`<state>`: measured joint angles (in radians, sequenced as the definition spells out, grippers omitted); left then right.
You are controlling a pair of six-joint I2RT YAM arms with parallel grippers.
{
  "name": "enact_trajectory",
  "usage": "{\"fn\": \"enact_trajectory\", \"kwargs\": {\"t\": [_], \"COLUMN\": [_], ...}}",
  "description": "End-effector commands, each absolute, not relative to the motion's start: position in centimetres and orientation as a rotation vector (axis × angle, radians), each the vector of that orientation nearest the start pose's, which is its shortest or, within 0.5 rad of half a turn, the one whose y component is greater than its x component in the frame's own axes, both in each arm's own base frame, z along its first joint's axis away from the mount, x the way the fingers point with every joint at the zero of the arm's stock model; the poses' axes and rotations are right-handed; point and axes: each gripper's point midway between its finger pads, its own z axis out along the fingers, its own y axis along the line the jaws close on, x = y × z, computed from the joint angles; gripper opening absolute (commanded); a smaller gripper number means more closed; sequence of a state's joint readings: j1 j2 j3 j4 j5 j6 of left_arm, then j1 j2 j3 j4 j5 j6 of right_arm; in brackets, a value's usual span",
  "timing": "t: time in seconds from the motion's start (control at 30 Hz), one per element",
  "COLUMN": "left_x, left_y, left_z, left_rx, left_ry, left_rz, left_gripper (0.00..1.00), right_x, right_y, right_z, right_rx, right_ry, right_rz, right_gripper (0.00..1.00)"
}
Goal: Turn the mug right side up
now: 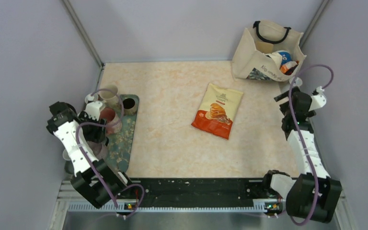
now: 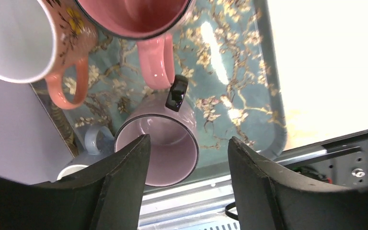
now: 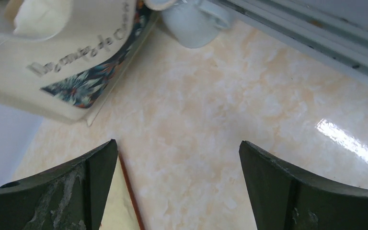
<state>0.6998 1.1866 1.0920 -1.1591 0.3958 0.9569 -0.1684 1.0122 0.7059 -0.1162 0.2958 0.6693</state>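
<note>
Mug (image 2: 165, 143) sits on tray (image 2: 249, 96), its mouth facing the left claw (image 2: 188, 140) directly above it and its black handle on the side away from the palm. The left claw's jaws are parted and grip nothing. One finger overlaps the rim, contact undetermined; the other stands clear. Pink cup (image 2: 134, 14) and floral cup (image 2: 14, 38) lie beyond the fingertips. Right claw (image 3: 178, 148) is spread wide over the table (image 3: 211, 96), empty, with the bag (image 3: 52, 57) ahead.
</note>
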Motion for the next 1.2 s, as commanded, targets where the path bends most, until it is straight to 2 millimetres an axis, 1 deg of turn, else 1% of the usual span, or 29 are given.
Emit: {"fn": "enact_trajectory", "kwargs": {"t": [0.0,0.1,0.2,0.27,0.37,0.47,0.5,0.6,0.77,0.87,0.97,1.07,1.13,1.17], "left_x": [20.6,21.9,23.5,24.4,25.7,26.8,27.1,27.6,28.0,28.3,28.5,28.5,28.6,28.7], "left_y": [8.2,6.6,5.0,3.4,1.4,0.2,-0.1,-0.8,-1.6,-1.6,-1.4,-1.4,-1.5,-1.5], "left_z": [19.2,21.2,22.5,23.1,24.4,25.2,25.2,25.1,24.4,24.1,23.7,23.2,22.8,22.6], "left_rx": [0.398,0.428,0.471,0.512,0.562,0.582,0.586,0.602,0.622,0.628,0.625,0.636,0.639,0.641], "left_ry": [2.487,2.433,2.405,2.383,2.342,2.311,2.306,2.293,2.294,2.301,2.316,2.329,2.340,2.347], "left_rz": [-0.196,-0.201,-0.178,-0.199,-0.232,-0.255,-0.264,-0.279,-0.298,-0.291,-0.274,-0.281,-0.287,-0.290], "left_gripper": [0.66,0.67,0.67,0.67,0.67,0.67,0.67,0.67,0.67,0.66,0.66,0.66,0.66,0.66], "right_x": [35.3,36.1,37.7,38.5,39.6,40.4,40.7,42.0,43.3,44.2,45.1,46.0,46.7,46.9], "right_y": [-11.0,-12.9,-14.0,-14.6,-15.0,-15.2,-15.4,-15.7,-16.7,-17.3,-18.0,-18.5,-18.7,-18.8], "right_z": [17.6,17.0,17.2,16.7,15.7,15.0,14.6,15.2,16.1,15.4,15.7,15.9,15.6,14.9], "right_rx": [1.308,1.436,1.446,1.457,1.448,1.444,1.446,1.405,1.395,1.441,1.450,1.444,1.447,1.462], "right_ry": [1.524,1.418,1.359,1.346,1.355,1.339,1.332,1.300,1.230,1.221,1.184,1.193,1.215,1.232], "right_rz": [0.169,0.145,0.170,0.169,0.214,0.265,0.277,0.324,0.341,0.366,0.390,0.372,0.359,0.350], "right_gripper": [0.95,0.91,0.82,0.78,0.72,0.69,0.68,0.66,0.66,0.65,0.61,0.61,0.61,0.61]}}
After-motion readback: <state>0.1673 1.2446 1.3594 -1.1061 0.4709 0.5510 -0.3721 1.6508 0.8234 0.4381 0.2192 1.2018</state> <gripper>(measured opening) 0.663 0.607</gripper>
